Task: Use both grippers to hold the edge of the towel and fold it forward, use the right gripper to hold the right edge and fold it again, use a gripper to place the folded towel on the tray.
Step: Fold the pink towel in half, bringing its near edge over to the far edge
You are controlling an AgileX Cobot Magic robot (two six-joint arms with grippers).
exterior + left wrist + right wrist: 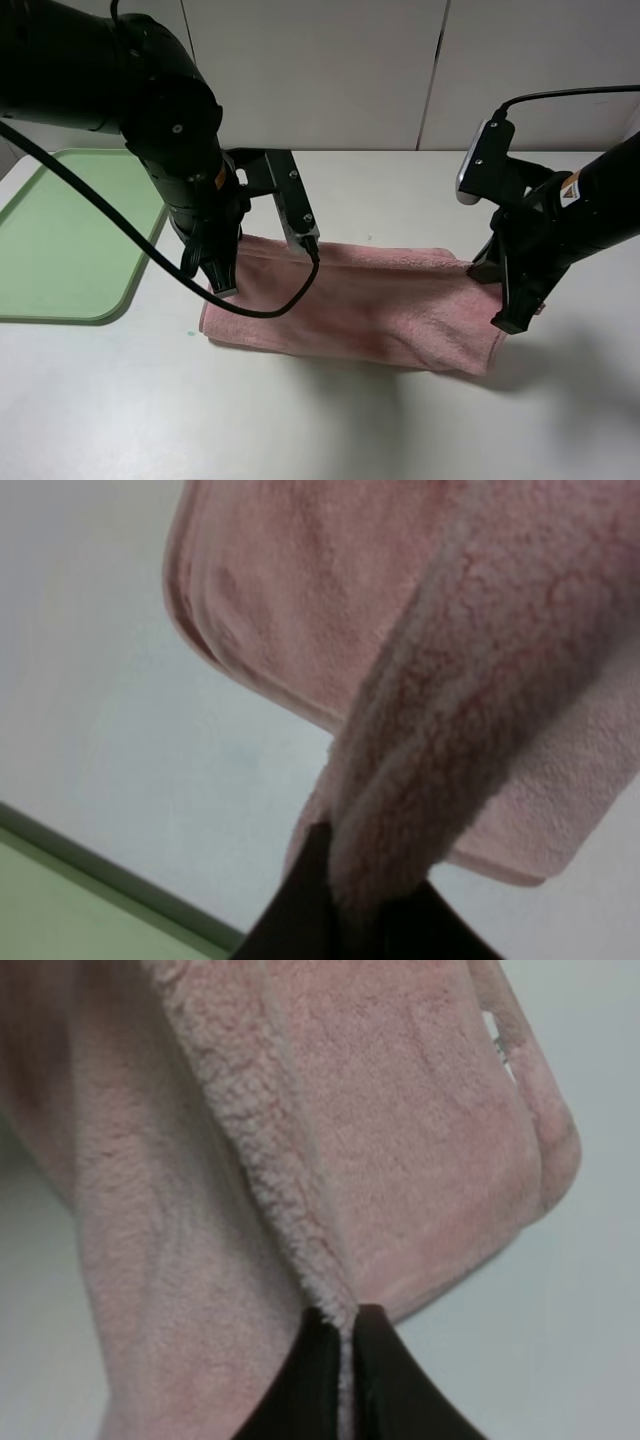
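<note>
The pink towel [370, 305] lies across the table's middle, doubled into a long band. My left gripper [222, 285] stands at its left end, shut on the edge of the towel [420, 730]. In the left wrist view the cloth rises from between the black fingertips of that gripper [370, 880]. My right gripper [508, 318] is at the right end, and the right wrist view shows this gripper [345, 1325] shut on the thin hem [270, 1180]. The pale green tray [60, 240] sits at the far left, apart from the towel.
A black bracket [290, 200] on the left arm hangs over the towel's back edge, with a cable [150, 260] looping across its left part. White wall panels [320, 70] stand behind the table. The tray rim [110, 880] shows in the left wrist view.
</note>
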